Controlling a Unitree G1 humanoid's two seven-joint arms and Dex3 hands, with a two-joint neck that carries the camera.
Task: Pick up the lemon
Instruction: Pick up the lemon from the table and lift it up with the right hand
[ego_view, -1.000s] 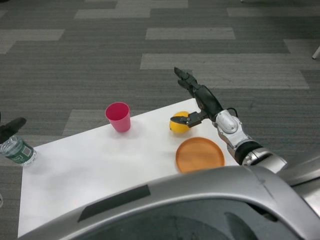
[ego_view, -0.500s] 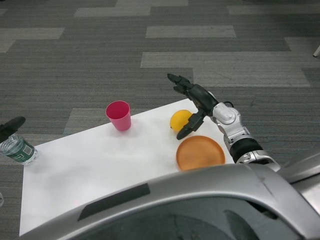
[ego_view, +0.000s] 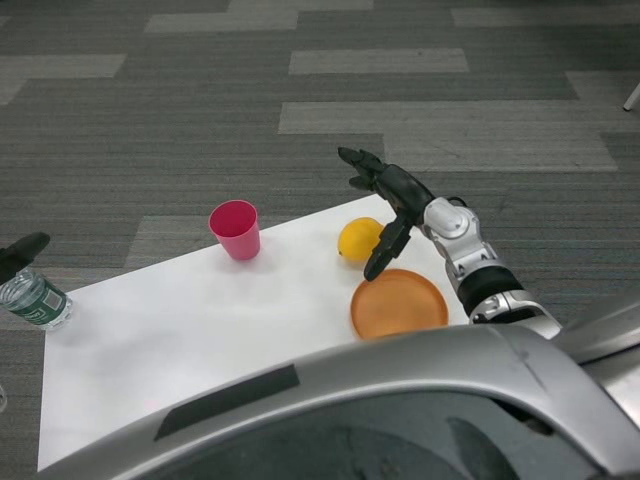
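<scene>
The lemon (ego_view: 359, 239) sits on the white table (ego_view: 180, 340) near its far edge, just beyond the orange plate (ego_view: 399, 304). The right hand (ego_view: 388, 205) (fingers spread, holding nothing) hovers just beside the lemon's right. A pink cup (ego_view: 236, 230) stands to the left.

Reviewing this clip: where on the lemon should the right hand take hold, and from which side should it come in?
Probably around the lemon's rounded middle, coming from its right and above, where the right hand already hovers with fingers spread. The lemon lies on the white table near the far edge. The orange plate sits close in front, and the pink cup stands well off to the left.
</scene>
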